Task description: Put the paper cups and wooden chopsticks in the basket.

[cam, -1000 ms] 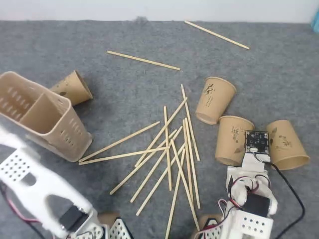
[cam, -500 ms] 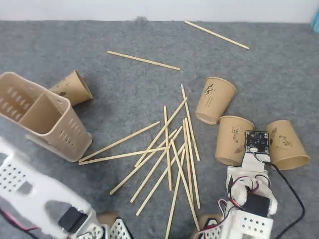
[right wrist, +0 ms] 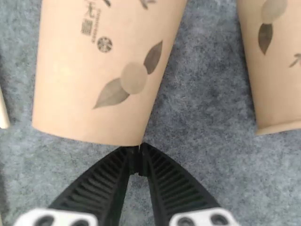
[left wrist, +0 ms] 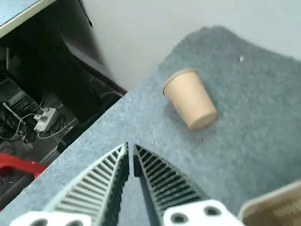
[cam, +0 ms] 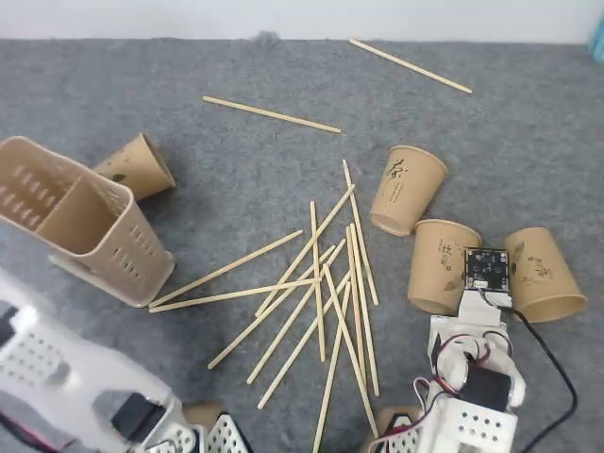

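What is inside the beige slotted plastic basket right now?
Both compartments of the beige slotted plastic basket look empty: only bare inner walls show, and nothing lies in them. Their deepest parts are hidden behind its own walls.

Kraft-brown paper cups [cam: 407,189] carry dark grey-green leaf and dot prints, the chopsticks [cam: 316,283] are pale yellow wood, the basket [cam: 132,255] is beige with rows of slots, the tabletop [cam: 236,179] is mottled grey, and the right pincer [right wrist: 139,157] is ribbed black.
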`<state>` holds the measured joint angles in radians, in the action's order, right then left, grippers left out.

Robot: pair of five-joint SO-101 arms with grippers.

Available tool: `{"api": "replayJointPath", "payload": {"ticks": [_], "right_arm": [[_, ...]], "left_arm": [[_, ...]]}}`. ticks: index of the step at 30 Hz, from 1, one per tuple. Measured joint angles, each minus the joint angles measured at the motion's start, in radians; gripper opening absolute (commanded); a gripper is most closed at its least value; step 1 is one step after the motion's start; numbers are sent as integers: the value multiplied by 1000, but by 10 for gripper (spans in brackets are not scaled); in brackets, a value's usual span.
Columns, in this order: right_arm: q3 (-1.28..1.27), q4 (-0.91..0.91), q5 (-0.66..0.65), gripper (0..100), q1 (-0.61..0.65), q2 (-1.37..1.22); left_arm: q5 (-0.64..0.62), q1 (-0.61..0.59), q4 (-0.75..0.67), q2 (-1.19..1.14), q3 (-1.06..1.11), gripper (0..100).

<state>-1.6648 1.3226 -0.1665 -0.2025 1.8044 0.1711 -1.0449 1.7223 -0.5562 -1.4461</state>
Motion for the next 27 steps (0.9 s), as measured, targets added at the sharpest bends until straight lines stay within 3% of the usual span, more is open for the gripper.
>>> {"api": "replayJointPath", "payload": {"ticks": [6,12,16,24,27], "right_arm": [[0,0,0,8,0,0],[0,0,0,8,0,0],[0,0,0,8,0,0],[0,0,0,8,0,0],[0,0,0,8,0,0]], "left_arm": [[29,0,-2,264,390,13],[-11,0,-242,402,767,12],[-29,0,-542,500,1096,12],[-29,17,-1346,799,1916,15],[-29,29,-1567,835,2119,15]]}}
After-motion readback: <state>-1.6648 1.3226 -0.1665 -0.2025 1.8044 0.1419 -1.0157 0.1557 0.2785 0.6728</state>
